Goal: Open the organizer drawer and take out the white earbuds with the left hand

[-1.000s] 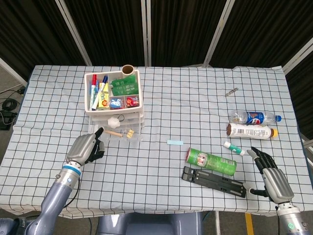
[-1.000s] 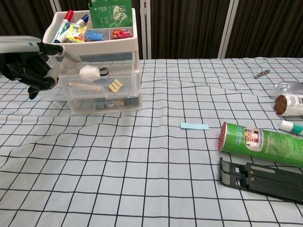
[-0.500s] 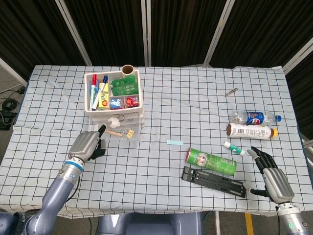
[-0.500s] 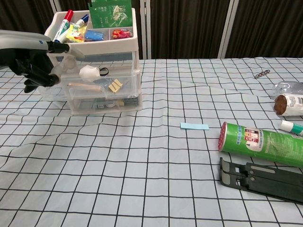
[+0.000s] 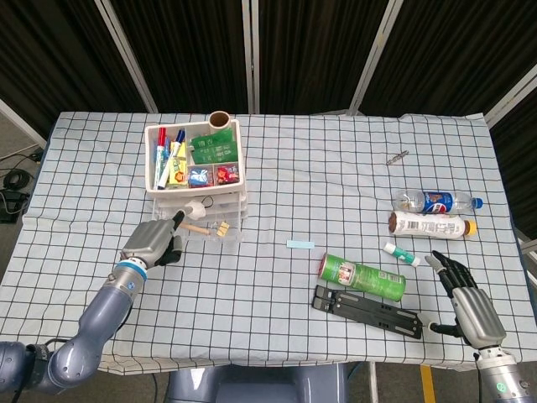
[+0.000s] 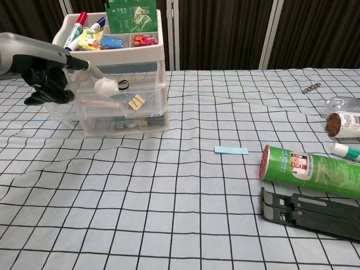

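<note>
Earbuds [image 6: 107, 86], white and in a rounded lump with a dark cord loop trailing to the right, lie in the pulled-out upper drawer [image 6: 115, 100] of the clear plastic organizer [image 5: 200, 189]; the lump is too compact to give a clear long axis, though with its cord it stretches left to right across the drawer. The left hand [image 6: 46, 76] is at the drawer's left front corner, most fingers curled under, one pale finger [image 6: 85, 66] stretched out toward the earbuds with its tip just beside or touching them; I cannot tell which, and it grips nothing that I can see. Beside the earbuds in the same drawer are a wooden stick [image 6: 101, 102] and small tan pieces [image 6: 136, 101]. The organizer's top tray holds markers [image 5: 165, 149], a green packet [image 5: 213, 143] and small colourful packs; their print is too small to read. Far right, the right hand [image 5: 466, 299] is held above the checked tablecloth [image 5: 277, 277] with fingers apart, holding nothing, near a black folding stand [image 5: 369, 310]. A green can [image 6: 310, 171] lies on its side, its label unreadable; a blue-labelled bottle [image 5: 436, 201] shows a Pepsi logo.
</note>
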You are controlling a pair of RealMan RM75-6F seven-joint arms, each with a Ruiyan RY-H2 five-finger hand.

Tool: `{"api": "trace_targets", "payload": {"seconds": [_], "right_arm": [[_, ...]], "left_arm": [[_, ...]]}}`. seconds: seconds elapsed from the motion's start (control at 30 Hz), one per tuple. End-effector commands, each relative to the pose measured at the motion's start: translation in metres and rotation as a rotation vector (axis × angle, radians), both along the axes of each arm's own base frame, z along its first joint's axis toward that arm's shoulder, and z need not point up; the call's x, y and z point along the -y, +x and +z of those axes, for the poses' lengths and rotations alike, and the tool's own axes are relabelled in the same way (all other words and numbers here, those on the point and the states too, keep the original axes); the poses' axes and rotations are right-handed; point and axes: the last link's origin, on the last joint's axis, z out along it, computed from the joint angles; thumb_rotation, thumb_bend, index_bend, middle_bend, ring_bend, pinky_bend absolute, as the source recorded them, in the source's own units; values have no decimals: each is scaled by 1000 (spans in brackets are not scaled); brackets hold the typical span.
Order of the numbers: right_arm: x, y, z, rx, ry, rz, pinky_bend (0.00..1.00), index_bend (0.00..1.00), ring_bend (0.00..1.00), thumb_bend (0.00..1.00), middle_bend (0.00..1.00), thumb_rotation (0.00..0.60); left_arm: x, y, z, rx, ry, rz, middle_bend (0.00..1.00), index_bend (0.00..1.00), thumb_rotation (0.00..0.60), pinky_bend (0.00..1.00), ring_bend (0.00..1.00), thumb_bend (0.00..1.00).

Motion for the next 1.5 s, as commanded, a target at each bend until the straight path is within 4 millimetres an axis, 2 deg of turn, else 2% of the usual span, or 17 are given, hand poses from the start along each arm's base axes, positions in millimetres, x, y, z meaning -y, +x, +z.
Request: {"api": "trace_targets", "payload": {"seconds": [0.03,0.73,1.5], "right_arm": [[0,0,0,0,0,0,0,0,0,111,0,600],[0,1,-2,2,-2,7,0,0,0,111,0,600],[1,0,-1,17,-12,12,0,0,0,111,0,600]], "left_arm": [[-7,6,8,24,-7,9,917,0,600,728,853,1000],[-26,30,36,129,-123,99,930,0,600,749,869,1000],[-36,15,27,36,-140,165,930,39,600,750,869,1000]]}}
